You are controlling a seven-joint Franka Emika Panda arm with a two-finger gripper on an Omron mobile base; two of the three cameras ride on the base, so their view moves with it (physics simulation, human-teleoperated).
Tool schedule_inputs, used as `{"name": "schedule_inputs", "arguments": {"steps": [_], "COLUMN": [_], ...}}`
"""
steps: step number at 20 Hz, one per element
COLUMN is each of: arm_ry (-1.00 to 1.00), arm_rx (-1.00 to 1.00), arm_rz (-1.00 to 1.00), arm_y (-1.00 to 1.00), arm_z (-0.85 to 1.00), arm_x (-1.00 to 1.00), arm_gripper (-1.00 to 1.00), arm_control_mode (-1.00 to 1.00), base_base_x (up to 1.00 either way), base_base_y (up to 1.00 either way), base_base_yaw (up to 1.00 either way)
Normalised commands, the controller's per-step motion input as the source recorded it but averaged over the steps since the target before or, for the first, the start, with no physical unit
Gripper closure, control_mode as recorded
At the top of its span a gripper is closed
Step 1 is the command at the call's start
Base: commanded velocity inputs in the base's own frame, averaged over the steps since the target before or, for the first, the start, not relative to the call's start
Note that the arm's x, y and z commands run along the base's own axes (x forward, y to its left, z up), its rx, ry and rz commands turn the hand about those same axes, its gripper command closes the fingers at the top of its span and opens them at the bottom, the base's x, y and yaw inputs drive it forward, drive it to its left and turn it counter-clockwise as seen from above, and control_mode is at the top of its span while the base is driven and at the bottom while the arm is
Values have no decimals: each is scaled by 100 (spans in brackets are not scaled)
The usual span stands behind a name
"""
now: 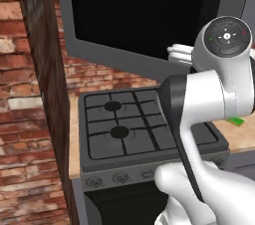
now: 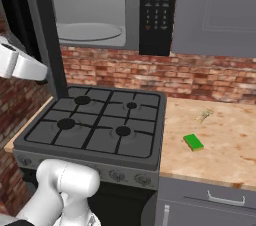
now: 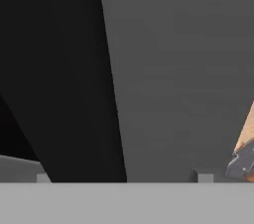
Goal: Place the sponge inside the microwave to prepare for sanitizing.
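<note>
Black gas stove point(image 2: 95, 125) set in wooden counter point(image 2: 220, 140). Small pale clear object point(image 2: 203, 115) on counter. Brick wall point(image 2: 165, 72) behind.

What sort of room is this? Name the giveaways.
A home kitchen, rendered: a gas stove set in a wooden counter, an open microwave mounted above it, and a sponge on the counter.

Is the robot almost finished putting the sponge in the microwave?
Not yet. Done: the microwave door is swung open, so its light grey inside and round turntable show. In hand: nothing that I can see; the claw's state can't be told from these views. Left: the green sponge lies on the wooden counter right of the stove, so it must be picked up and put inside.
</note>
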Motion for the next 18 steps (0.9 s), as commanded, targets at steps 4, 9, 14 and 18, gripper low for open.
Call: {"name": "schedule_inputs", "arguments": {"steps": [4, 9, 14, 18], "arm_ry": [0, -4, 0, 0], "arm_rx": [6, 6, 3, 10], "arm_rz": [0, 1, 4, 20], "arm_y": [15, 13, 3, 0], "arm_z": [0, 7, 15, 1], "arm_x": [-44, -29, 0, -5], "arm_gripper": [-100, -100, -100, -100], "arm_control_mode": [-100, -100, -100, -100], "base_base_x": [0, 0, 0, 0], "base_base_y": [0, 0, 0, 0], "base_base_yaw": [0, 0, 0, 0]}}
